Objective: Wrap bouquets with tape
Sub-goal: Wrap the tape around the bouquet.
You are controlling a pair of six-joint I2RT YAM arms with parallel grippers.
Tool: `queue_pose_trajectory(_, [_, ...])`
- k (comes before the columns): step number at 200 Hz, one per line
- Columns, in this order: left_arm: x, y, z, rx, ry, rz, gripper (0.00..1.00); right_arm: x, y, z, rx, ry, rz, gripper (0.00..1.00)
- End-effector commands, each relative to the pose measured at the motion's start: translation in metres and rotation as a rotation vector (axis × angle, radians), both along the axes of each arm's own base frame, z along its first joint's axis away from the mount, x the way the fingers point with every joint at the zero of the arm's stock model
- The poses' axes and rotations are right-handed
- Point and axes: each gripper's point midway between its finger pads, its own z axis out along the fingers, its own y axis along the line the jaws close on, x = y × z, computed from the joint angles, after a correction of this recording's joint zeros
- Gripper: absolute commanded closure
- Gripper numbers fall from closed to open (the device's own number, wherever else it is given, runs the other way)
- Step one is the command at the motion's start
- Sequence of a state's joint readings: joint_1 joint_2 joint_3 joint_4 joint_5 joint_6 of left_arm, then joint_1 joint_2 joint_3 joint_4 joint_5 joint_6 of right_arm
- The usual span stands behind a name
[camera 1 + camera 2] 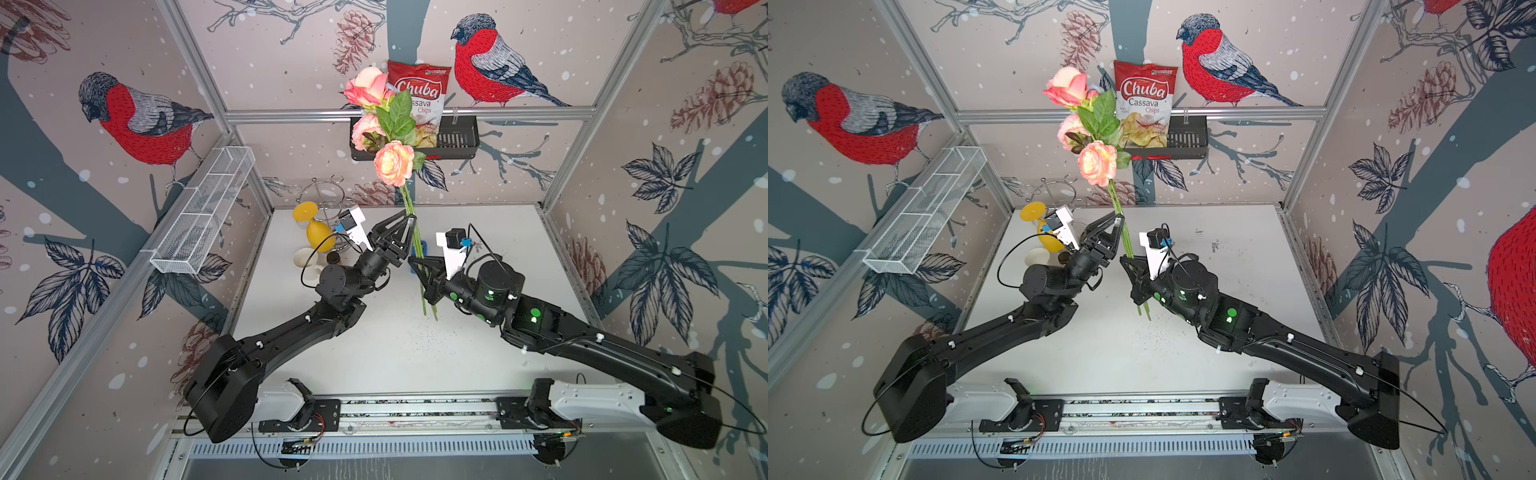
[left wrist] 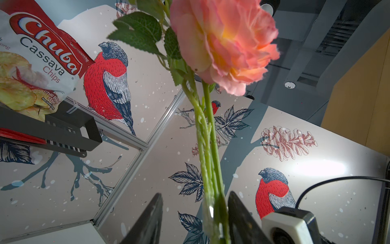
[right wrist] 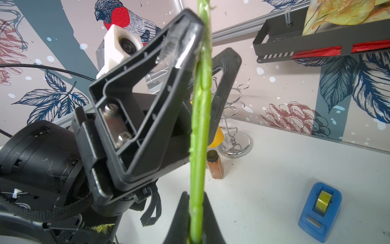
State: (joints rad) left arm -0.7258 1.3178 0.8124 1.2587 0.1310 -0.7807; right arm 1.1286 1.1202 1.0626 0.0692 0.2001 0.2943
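- The right end effector (image 3: 196, 219) is clamped low on the stems (image 2: 209, 147), holding the bouquet (image 1: 394, 162) upright above the table (image 1: 374, 353).
- The left end effector (image 2: 195, 196) stands half open around the stems higher up, not gripping.
- The tape dispenser (image 3: 320, 209) sits just behind; taping likely comes next, which calls for pulling a strip.

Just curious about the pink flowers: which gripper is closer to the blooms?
Left. The left gripper sits around the stems just under the blooms; the right gripper clamps them lower, toward their cut ends.
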Motion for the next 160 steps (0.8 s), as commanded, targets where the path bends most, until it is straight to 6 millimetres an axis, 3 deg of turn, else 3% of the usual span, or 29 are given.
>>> queue_pose_trajectory(1, [-0.006,0.005,0.014,-0.034,-0.04,0.006,0.52,0.006,0.001,0.002,-0.003,-0.002,-0.031,1.0])
queue_pose_trajectory(33, [0.003,0.007,0.013,-0.01,-0.002,0.053,0.63,0.012,0.004,-0.013,-0.058,-0.005,-0.073,1.0])
queue_pose_trajectory(53, [0.007,0.006,0.01,0.018,0.021,0.069,0.77,0.015,0.002,-0.015,-0.073,-0.017,-0.104,1.0])
queue_pose_trajectory(78, [0.015,0.003,0.002,0.051,0.066,0.084,0.86,0.021,0.0,-0.015,-0.086,-0.03,-0.146,1.0])
queue_pose_trajectory(94, [0.02,-0.002,-0.004,0.08,0.097,0.085,0.86,0.025,0.0,-0.019,-0.116,-0.041,-0.192,1.0])
queue_pose_trajectory(116, [0.025,-0.006,-0.008,0.105,0.122,0.091,0.74,0.031,0.001,-0.025,-0.171,-0.051,-0.254,1.0])
queue_pose_trajectory(137, [0.029,-0.005,-0.012,0.118,0.145,0.12,0.72,0.032,0.0,-0.022,-0.172,-0.059,-0.277,1.0])
queue_pose_trajectory(160, [0.03,-0.004,-0.016,0.116,0.153,0.124,0.93,0.03,0.002,-0.019,-0.158,-0.065,-0.268,1.0])
